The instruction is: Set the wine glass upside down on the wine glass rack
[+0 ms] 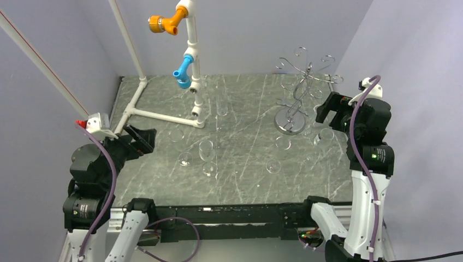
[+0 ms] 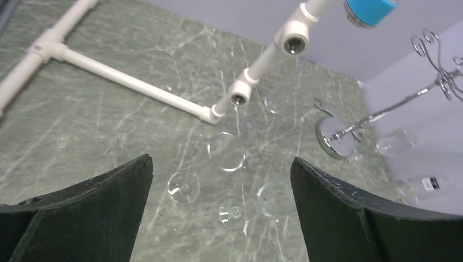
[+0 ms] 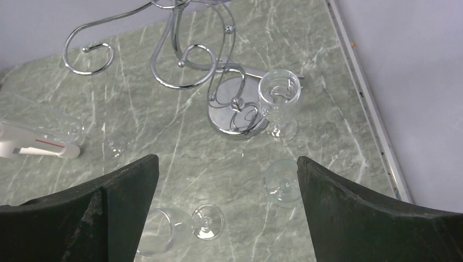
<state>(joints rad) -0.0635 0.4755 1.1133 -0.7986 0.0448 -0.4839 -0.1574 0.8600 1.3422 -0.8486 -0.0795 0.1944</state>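
The wine glass [image 3: 279, 97], a clear stemmed goblet, stands upright on its foot on the grey-green marbled table [image 1: 248, 101], just beside the round mirrored base of the chrome wire glass rack [image 3: 235, 115]. Nothing hangs from the rack's curled arms. Other clear stemmed glasses [image 1: 206, 148] are scattered over the tabletop, all upright. At least seven can be made out from above, but their transparency makes an exact count uncertain. There is one rack and one white pipe frame [image 1: 191, 38] with an orange and a blue fitting. Of the two grippers, the left gripper [image 2: 221, 164] and the right gripper [image 3: 228, 161] both hang spread wide, holding nothing.
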